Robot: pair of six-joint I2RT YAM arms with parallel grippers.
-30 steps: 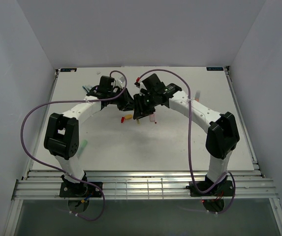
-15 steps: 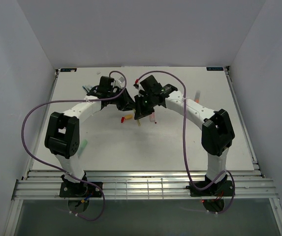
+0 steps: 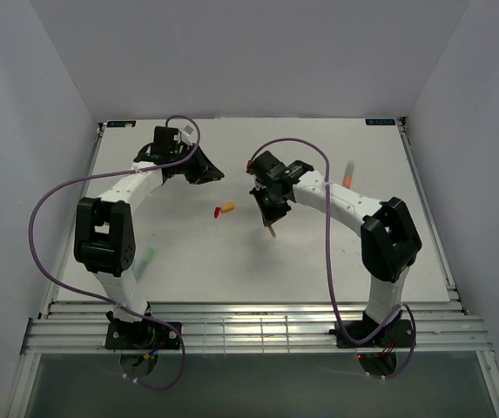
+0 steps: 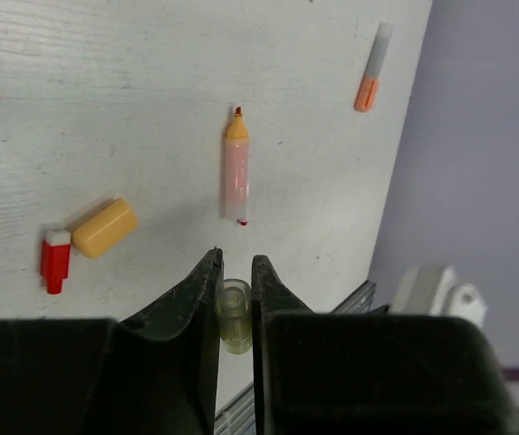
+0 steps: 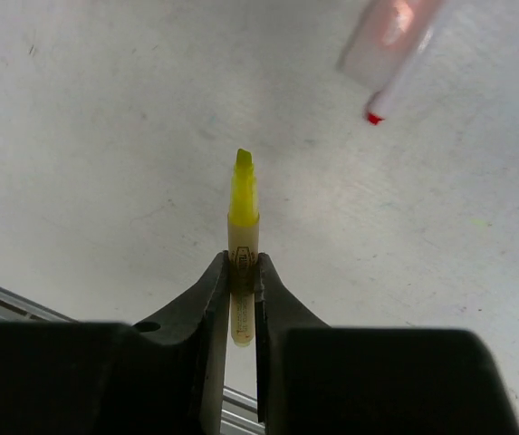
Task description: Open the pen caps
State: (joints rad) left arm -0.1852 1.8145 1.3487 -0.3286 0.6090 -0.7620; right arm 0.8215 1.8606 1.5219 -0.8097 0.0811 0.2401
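Note:
My left gripper point(image 4: 234, 263) is shut on a short clear cap point(image 4: 234, 314) and hangs above the table at the back left point(image 3: 217, 177). My right gripper point(image 5: 241, 261) is shut on a slim yellow highlighter point(image 5: 243, 210) whose bare tip points away from the jaws, near the table's middle point(image 3: 269, 219). Below the left gripper lie an uncapped pink highlighter with an orange tip point(image 4: 235, 174), a yellow-orange cap point(image 4: 105, 227) and a red cap point(image 4: 55, 261). The two loose caps also show from above point(image 3: 224, 209).
A capped pen with an orange cap point(image 4: 372, 69) lies near the right edge point(image 3: 347, 171). A blurred pink pen point(image 5: 391, 32) lies beyond the right gripper. A green pen point(image 3: 147, 258) rests beside the left arm. The front rail point(image 3: 249, 331) borders the table.
The two grippers were together at the table's middle. They have pulled apart: the left went back-left with the clear cap, the right shut and drew away with the yellow highlighter.

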